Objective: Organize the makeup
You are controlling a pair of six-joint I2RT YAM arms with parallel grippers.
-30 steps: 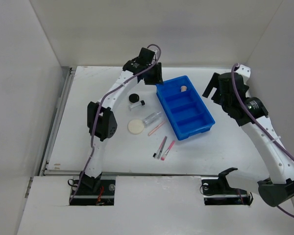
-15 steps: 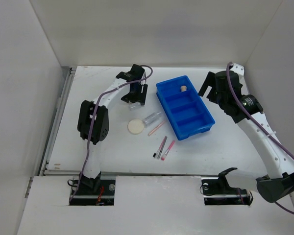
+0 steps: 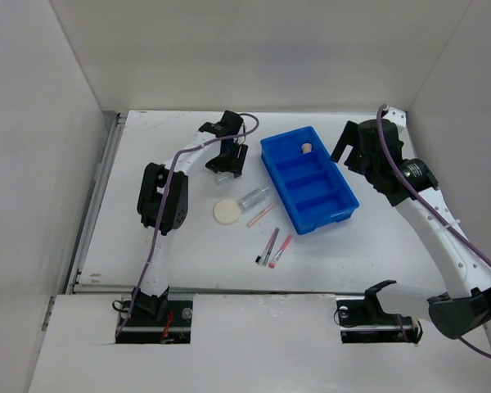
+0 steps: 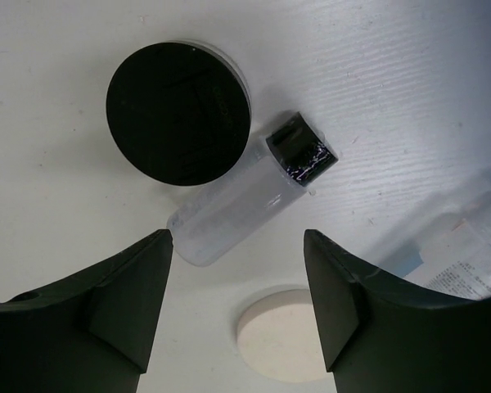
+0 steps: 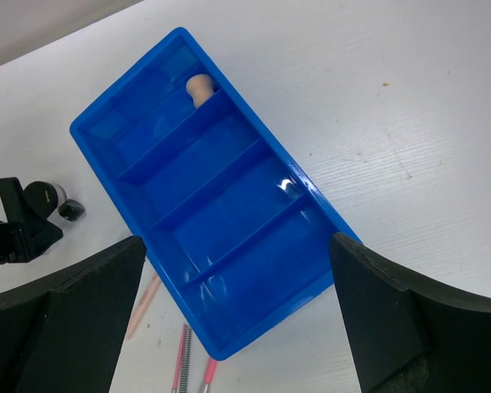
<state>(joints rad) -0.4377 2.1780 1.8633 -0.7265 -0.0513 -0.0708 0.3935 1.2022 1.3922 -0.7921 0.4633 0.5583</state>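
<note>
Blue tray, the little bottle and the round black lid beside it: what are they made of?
The blue tray looks like glossy moulded plastic: light glints off its floor. The bottle seems clear plastic, possibly glass, since the table shows through; its cap is shiny black plastic with bright glints. The round black lid looks matte, probably plastic, showing hardly any glare.

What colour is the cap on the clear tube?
Black; the cap shows best in the left wrist view.
</note>
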